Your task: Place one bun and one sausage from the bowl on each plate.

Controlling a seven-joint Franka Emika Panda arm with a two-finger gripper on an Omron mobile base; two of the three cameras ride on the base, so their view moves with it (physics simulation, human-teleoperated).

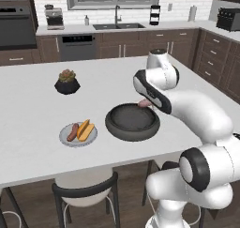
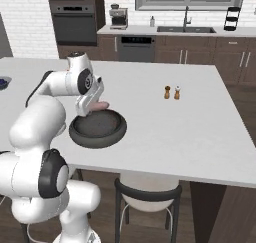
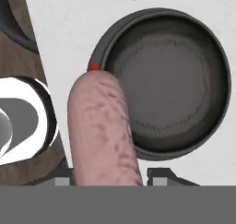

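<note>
A wide white island counter [image 1: 28, 124] fills the middle of this dark-cabinet kitchen, with a sink and window along the back wall. On it sits the dark bowl [image 1: 132, 122], its inside bare, near the counter's front edge. The gripper [image 2: 95, 107] hangs well above the bowl's near right side, fingers pinched on a pink sausage [image 3: 103, 131] that sticks out past them. Left of the bowl, a grey plate [image 1: 65, 139] carries a brown sausage [image 1: 72, 132] beside a bun [image 1: 85, 130]. A potted plant [image 1: 67, 82] stands further back, and two small shakers [image 2: 172, 92] off right.
</note>
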